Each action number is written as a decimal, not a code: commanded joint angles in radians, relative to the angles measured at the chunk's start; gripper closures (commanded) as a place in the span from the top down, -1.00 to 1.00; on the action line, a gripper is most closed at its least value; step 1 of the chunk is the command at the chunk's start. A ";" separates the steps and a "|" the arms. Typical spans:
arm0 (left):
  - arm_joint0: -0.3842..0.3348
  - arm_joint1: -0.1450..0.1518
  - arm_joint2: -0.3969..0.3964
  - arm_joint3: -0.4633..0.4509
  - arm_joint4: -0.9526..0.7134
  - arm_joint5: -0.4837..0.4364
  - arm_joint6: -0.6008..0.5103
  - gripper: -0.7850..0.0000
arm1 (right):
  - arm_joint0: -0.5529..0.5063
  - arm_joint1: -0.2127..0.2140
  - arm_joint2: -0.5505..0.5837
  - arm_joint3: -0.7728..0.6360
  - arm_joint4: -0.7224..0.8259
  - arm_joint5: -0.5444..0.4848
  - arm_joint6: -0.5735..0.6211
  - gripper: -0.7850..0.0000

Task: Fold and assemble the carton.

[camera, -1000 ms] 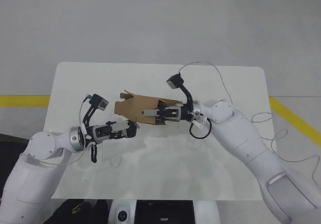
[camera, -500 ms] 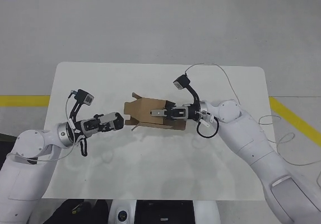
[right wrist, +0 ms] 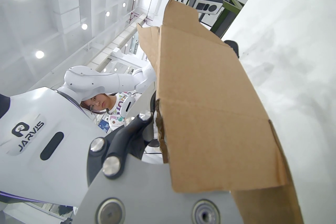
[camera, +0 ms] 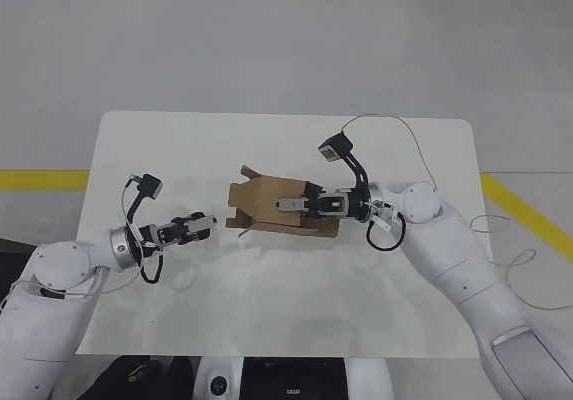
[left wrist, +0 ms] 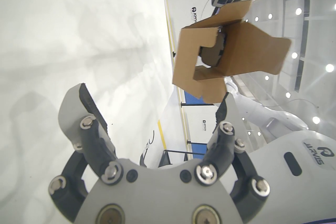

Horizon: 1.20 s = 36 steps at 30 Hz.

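The left arm (camera: 66, 268) comes in over the table's (camera: 166, 140) near left corner, forearm angled toward the table's middle. The left gripper (camera: 204, 218) hangs over the table's left half, pointing to the right. Its two dark-padded fingers (left wrist: 86, 101) are spread wide apart with nothing between them.

The right arm (camera: 446, 250) enters from the near right corner, bends at the elbow near the right edge, and lies level, pointing left toward the table's centre. The right gripper (camera: 291, 203) is clamped on a wall of the carton (camera: 261, 192). One finger (right wrist: 136, 128) lies outside the cardboard and the other is hidden behind it.
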 commanded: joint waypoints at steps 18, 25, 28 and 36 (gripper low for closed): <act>-0.089 -0.013 0.104 -0.014 -0.012 0.007 -0.003 1.00 | -0.011 0.016 -0.012 -0.071 0.031 0.024 0.024 -1.00; -0.129 -0.017 0.127 0.016 -0.010 0.011 0.000 1.00 | -0.005 0.012 -0.043 -0.089 0.053 0.033 0.033 -1.00; -0.137 -0.018 0.117 0.027 -0.038 0.011 0.029 1.00 | 0.001 0.011 -0.047 -0.080 0.054 0.028 0.028 -1.00; -0.107 -0.011 0.066 0.022 -0.061 0.013 0.025 1.00 | 0.017 0.012 -0.050 -0.049 0.049 0.014 0.014 -1.00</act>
